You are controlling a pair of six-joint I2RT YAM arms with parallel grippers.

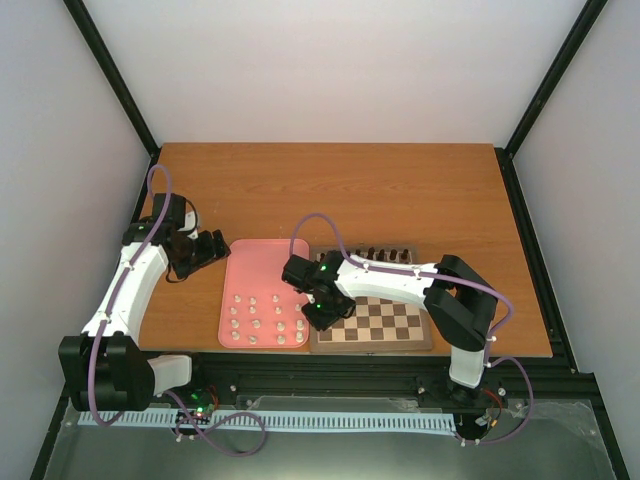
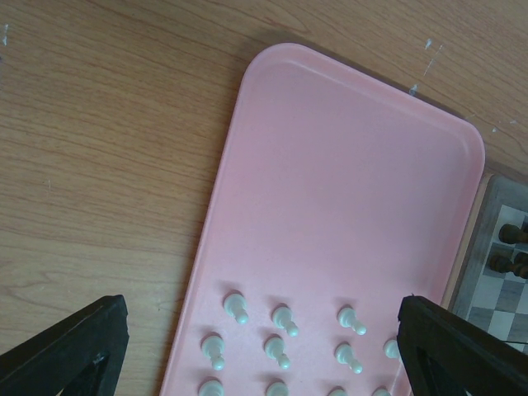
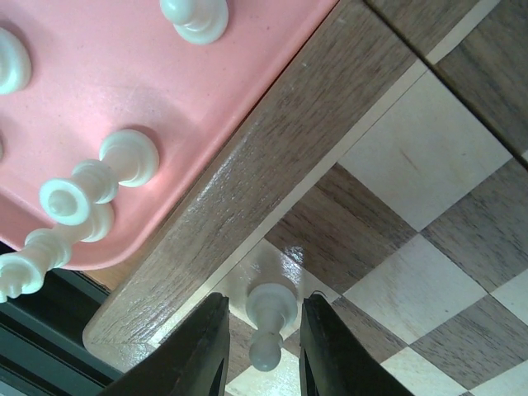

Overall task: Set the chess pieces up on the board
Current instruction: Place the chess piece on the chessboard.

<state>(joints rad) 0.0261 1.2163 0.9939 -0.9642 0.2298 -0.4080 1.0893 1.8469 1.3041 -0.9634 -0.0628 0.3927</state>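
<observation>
A white pawn [image 3: 271,318] stands upright on a cream square at the near left corner of the board [image 3: 272,157]. My right gripper [image 3: 264,338] straddles it, open, with a small gap on each side of the pawn. In the top view the right gripper [image 1: 322,312] hovers over the left edge of the board [image 1: 385,318]. Several white chess pieces [image 1: 258,322] stand in rows on the near half of the pink tray [image 1: 262,265]. My left gripper [image 2: 260,318] hangs wide open beside the tray's far left corner, holding nothing.
Dark brown pieces [image 1: 385,253] line the board's far edge. The pink tray [image 3: 124,74] butts against the board's left border. The table's near edge and a black rail lie just below tray and board. The left arm [image 1: 130,290] stretches along the table's left side.
</observation>
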